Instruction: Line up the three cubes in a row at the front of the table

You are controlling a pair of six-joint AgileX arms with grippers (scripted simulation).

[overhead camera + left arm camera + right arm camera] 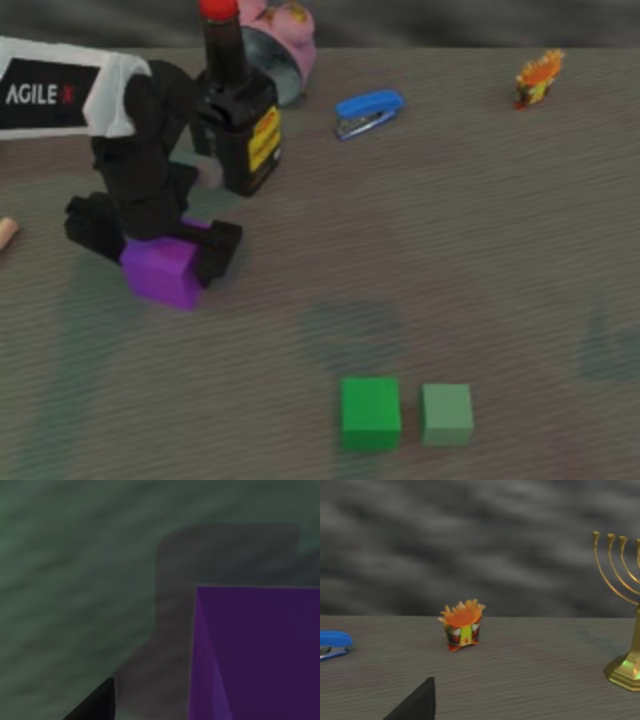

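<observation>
The left gripper's [163, 243] black fingers [218, 250] are open with the matte, square-edged purple cube [162, 272] between them, on the left of the woven-textured counter [480, 250]. Well beyond them (front centre) the bright green cube [370, 412] sits just beside the pale sage cube [446, 414], apart.

Beyond my tabletop [480, 250] stands a backdrop wall [480, 540] of mottled dark grey, cloudy in pattern, meeting the far edge in a straight line. The tabletop itself is grey-brown with a fine woven texture and faint darker blotches. Lighting is soft and even; shadows are diffuse.
</observation>
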